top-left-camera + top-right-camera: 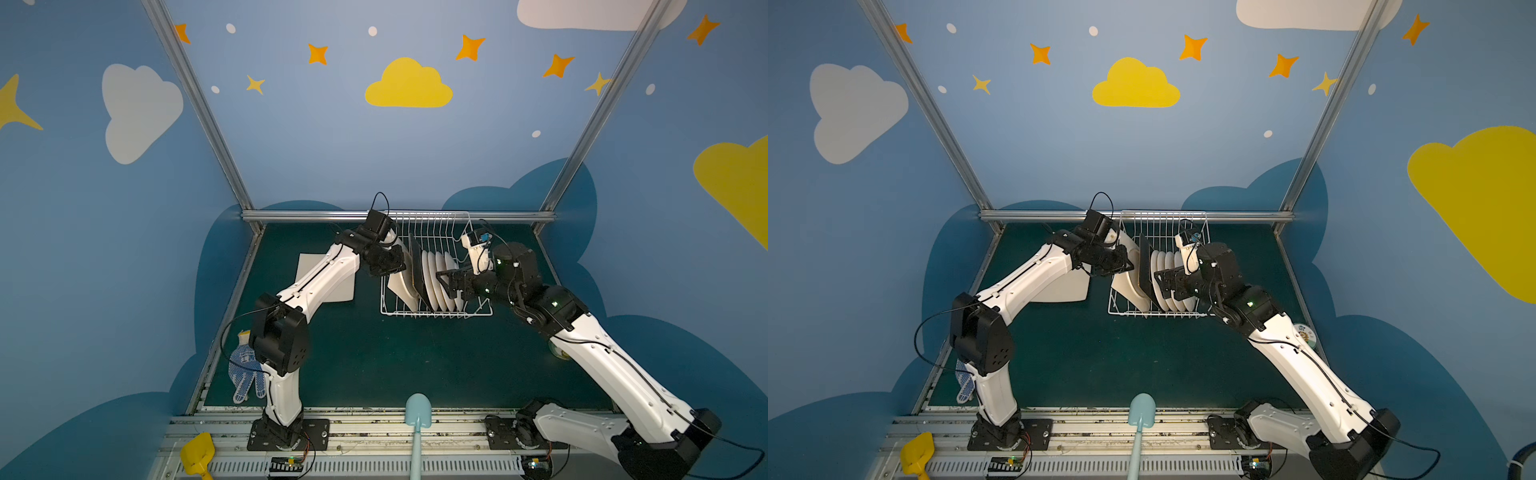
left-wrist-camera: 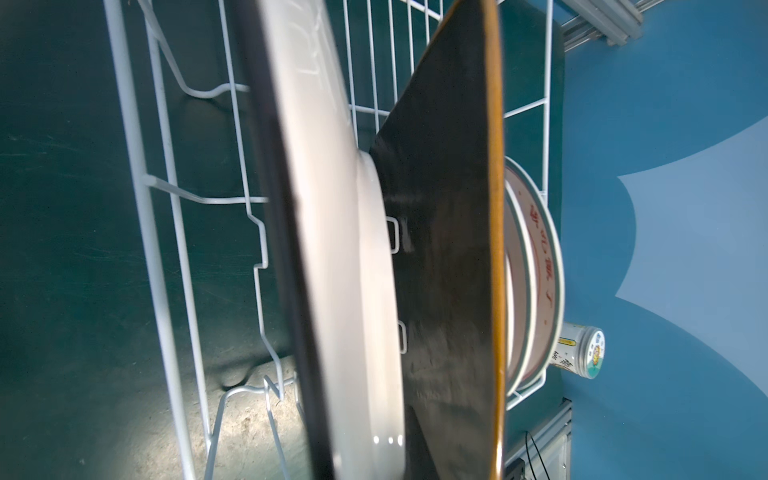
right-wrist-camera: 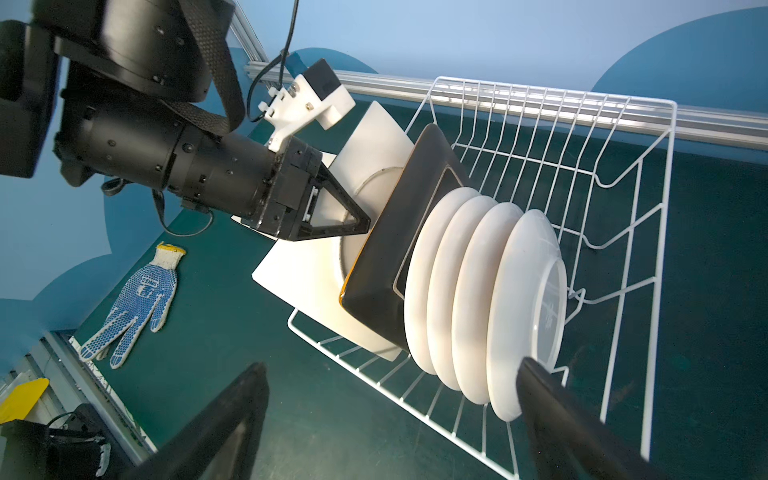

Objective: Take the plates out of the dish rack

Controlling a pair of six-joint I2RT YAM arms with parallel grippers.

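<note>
Clamping the cream square plate (image 3: 299, 282) at the dish rack's (image 3: 552, 89) left end is the left gripper (image 3: 359, 226); the right gripper (image 1: 440, 282) gapes beside the round plates (image 3: 478, 291).

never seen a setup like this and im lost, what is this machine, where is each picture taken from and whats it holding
These are two robot arms mounted at a green table. Two pictures come from two cameras overhead; the other two come from a small camera on each arm's wrist. On the table stands a white wire dish rack holding, on edge, a cream square plate, a black square plate and four round white plates. A second cream plate lies flat beside the rack, and a work glove lies near the left arm. The left hand is closed on the cream square plate's edge. The right hand is open and empty, by the round plates.
</note>
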